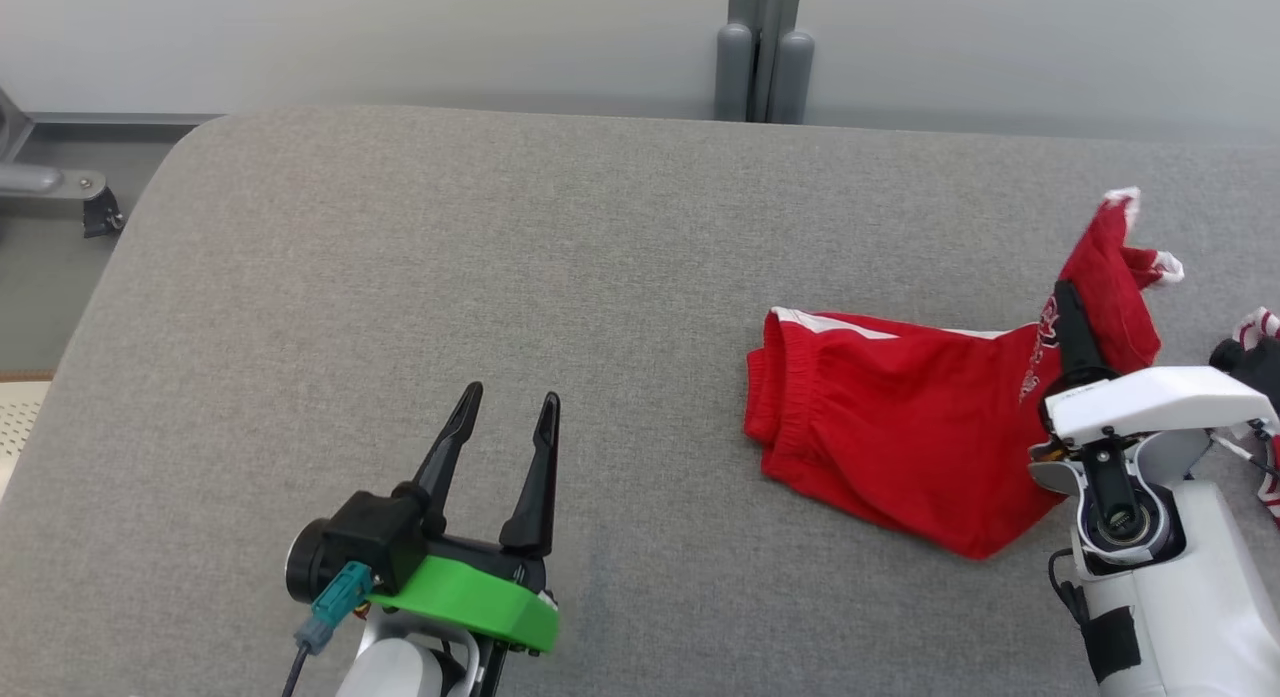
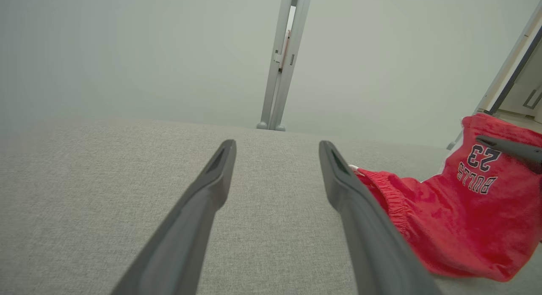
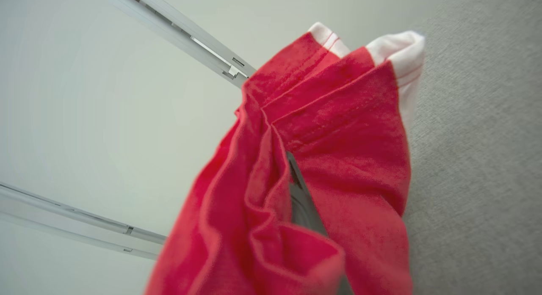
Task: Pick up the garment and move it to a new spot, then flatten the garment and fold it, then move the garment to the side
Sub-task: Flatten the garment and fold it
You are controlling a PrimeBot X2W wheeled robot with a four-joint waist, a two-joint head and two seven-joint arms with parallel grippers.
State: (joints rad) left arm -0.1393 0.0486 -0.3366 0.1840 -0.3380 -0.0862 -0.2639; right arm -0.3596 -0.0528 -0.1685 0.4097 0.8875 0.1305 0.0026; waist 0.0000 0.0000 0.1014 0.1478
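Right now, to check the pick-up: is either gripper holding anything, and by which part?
The right gripper is shut on the red shorts, pinching a leg near its white-trimmed hem. The left gripper is open and empty.

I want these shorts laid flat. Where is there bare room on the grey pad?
Bare: everything left of the red shorts, from the left gripper to the far edge of the pad. Crowded: the right end, around the right gripper.

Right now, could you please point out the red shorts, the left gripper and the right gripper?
red shorts (image 1: 880,437): head view, flat red cloth beside the waistband.
left gripper (image 1: 511,393): head view, gap between its open fingertips.
right gripper (image 1: 1064,293): head view, fingertips shut on the shorts' raised end.
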